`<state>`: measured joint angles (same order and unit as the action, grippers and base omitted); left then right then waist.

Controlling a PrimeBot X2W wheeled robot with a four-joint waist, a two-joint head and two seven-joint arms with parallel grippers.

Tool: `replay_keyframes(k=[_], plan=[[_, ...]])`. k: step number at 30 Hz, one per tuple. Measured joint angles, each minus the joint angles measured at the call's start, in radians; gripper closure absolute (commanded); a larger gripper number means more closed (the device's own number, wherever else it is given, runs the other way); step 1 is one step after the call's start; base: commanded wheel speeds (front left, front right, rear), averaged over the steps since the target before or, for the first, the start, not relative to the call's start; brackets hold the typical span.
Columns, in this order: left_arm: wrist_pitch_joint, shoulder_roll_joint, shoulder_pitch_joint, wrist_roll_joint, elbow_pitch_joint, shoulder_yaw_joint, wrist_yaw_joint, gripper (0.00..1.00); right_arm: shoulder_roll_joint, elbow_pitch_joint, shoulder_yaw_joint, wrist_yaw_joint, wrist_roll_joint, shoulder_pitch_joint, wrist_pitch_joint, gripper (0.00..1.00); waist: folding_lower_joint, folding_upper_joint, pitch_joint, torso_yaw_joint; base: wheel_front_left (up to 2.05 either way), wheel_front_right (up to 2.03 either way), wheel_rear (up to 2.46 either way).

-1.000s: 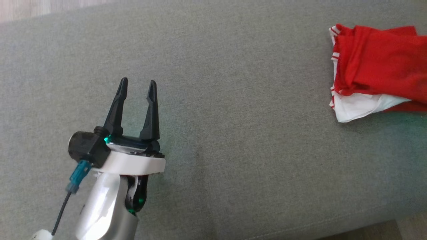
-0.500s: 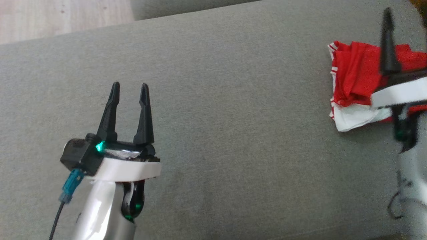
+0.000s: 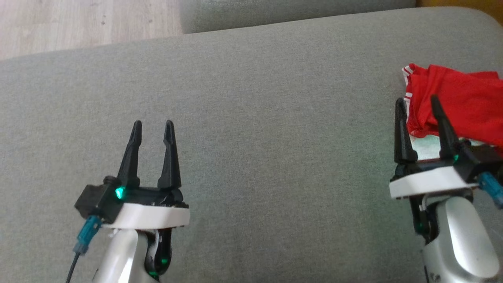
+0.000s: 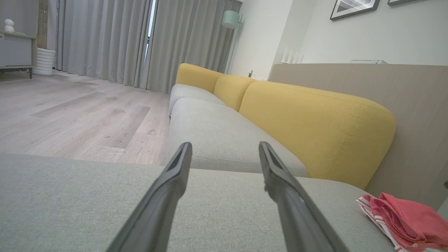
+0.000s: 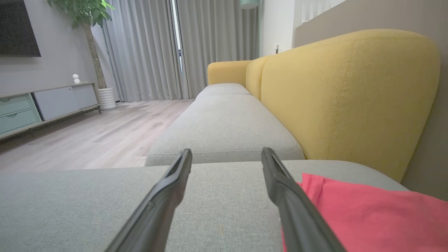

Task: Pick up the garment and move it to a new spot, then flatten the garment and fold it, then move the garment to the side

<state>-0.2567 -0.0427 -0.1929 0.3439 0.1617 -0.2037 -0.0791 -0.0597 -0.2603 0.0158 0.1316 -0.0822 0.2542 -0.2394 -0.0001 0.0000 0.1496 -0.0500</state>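
Right, the biggest thing in front of me is the grey seat cushion, which spreads wide under the head camera with both arms reaching over it. Beyond its far edge a second cushion of the same grey runs away from me. Along the right side of this second cushion stands the yellow backrest. To the left of the sofa is the pale wooden floor, and at the far end of the room hang long grey curtains. Through the right wrist camera I can also see a low cabinet against the left wall and a potted plant next to the curtains.

The garment is red with white striped trim. It lies folded in flat layers at the right end of the near cushion, close to the backrest, and its right part is cut off by the head picture's edge.

My right gripper is at the garment's left edge with its jaws spread apart and nothing between them. From the head camera its right finger crosses in front of the red cloth. From the wrist camera the cloth sits just beside that finger, on its outer side. I cannot tell whether the finger touches it.

My left gripper is well apart from the garment, over bare cushion on the left. Its jaws are also spread and it grasps nothing.
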Motion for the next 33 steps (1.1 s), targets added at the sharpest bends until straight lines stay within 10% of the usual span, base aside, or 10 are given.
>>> replay_keyframes(k=[33], plan=[[0.000,0.000,0.039,0.026,0.023,0.039,0.010,0.00,0.008,0.058,-0.020,0.000,-0.050,-0.079,-0.012,0.00,0.0001,0.0000,-0.015,0.008,0.00,0.00,0.00]])
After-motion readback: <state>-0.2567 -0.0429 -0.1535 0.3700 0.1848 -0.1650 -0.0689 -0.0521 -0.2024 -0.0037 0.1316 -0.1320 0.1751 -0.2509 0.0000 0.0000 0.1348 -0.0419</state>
